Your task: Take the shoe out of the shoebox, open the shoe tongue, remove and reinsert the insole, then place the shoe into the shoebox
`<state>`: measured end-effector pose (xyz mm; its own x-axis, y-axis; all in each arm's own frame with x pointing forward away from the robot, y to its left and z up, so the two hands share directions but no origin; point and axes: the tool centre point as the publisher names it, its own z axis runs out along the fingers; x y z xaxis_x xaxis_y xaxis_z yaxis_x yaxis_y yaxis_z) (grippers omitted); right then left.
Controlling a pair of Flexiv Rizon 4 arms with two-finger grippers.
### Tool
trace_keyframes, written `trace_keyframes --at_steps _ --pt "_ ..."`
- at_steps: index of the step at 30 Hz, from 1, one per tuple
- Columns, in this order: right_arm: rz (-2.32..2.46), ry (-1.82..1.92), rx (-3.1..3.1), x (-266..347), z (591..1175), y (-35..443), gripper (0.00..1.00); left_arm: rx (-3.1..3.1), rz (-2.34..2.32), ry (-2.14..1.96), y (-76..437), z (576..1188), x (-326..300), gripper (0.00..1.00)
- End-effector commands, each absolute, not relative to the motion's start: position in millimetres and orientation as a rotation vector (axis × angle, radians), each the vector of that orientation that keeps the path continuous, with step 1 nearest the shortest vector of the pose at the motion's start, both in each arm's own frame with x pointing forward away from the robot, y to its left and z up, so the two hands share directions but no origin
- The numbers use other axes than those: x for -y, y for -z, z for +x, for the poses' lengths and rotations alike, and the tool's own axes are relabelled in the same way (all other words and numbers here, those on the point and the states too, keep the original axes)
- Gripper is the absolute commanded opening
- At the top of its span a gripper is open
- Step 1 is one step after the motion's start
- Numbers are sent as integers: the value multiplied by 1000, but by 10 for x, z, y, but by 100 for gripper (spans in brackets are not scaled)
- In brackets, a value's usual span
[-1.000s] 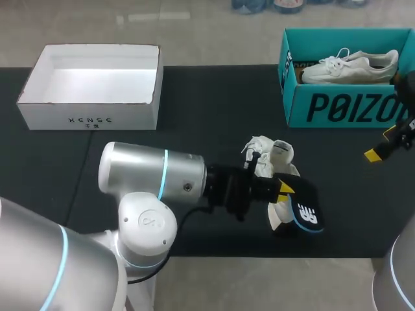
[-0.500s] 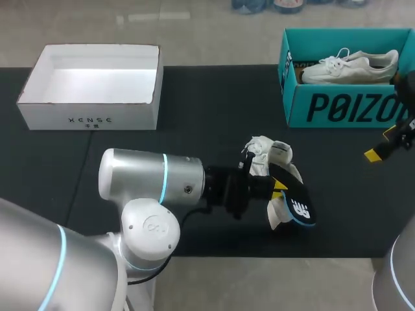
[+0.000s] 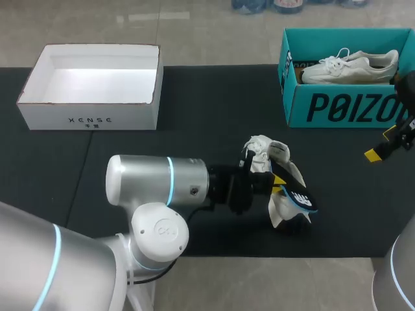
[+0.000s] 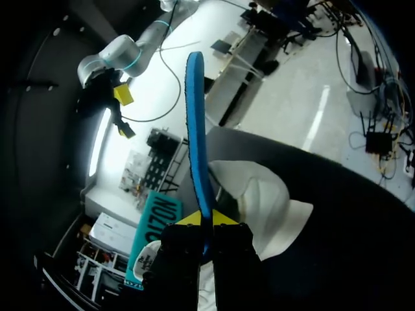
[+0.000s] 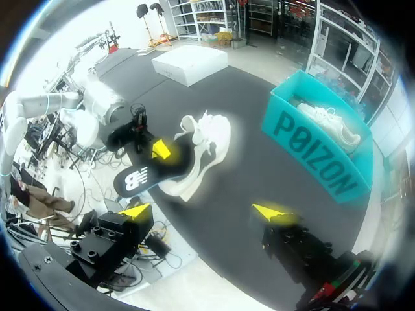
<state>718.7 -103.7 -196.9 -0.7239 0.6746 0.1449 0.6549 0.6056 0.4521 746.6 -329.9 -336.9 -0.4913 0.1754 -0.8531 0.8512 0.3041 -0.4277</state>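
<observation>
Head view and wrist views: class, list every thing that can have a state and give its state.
white shoebox: open, empty.
teal shoebox: open, holding a white sneaker.
white shoe: on the table, outside both boxes.
insole: gripped, held over the white shoe.
left gripper: shut on the insole.
right gripper: open, empty.

Shoe [image 3: 269,155] sits mid-bench [image 3: 194,97] near the front edge, insole [image 3: 297,194] at its right. Shoebox [image 3: 343,107] back right, second shoe [image 3: 350,66] inside. Open box [image 3: 91,116] back left.

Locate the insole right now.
Head view: the insole is pinched in the left pincer, over the white shoe, at the front of the table.
</observation>
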Motion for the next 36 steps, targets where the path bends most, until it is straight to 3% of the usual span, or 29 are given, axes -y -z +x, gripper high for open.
trace_keyframes --at_steps 1,3,4,8,29,31,32,36 --pt "1152 -756 -2776 1037 7173 1977 100 -1892 923 1191 3267 7436 3238 0" --pt "1152 -756 -2776 1037 7173 1977 100 -1893 925 1188 3230 7414 3208 24" --pt "1152 -756 -2776 1037 7173 1977 100 -1893 928 1183 3214 7404 3194 29" --pt "1152 -756 -2776 1037 7173 1977 100 -1896 927 1177 3182 7371 3162 34" --pt "1152 -756 -2776 1037 7173 1977 100 -1847 1000 1247 3203 7407 3541 29" --pt "1152 -756 -2776 1037 7173 1977 100 -1847 1003 1250 3201 7404 3552 15" --pt "1152 -756 -2776 1037 7173 1977 100 -1846 1003 1252 3191 7398 3550 0" --pt "1152 -756 -2776 1037 7173 1977 100 -1860 998 1243 3188 7353 3502 0"
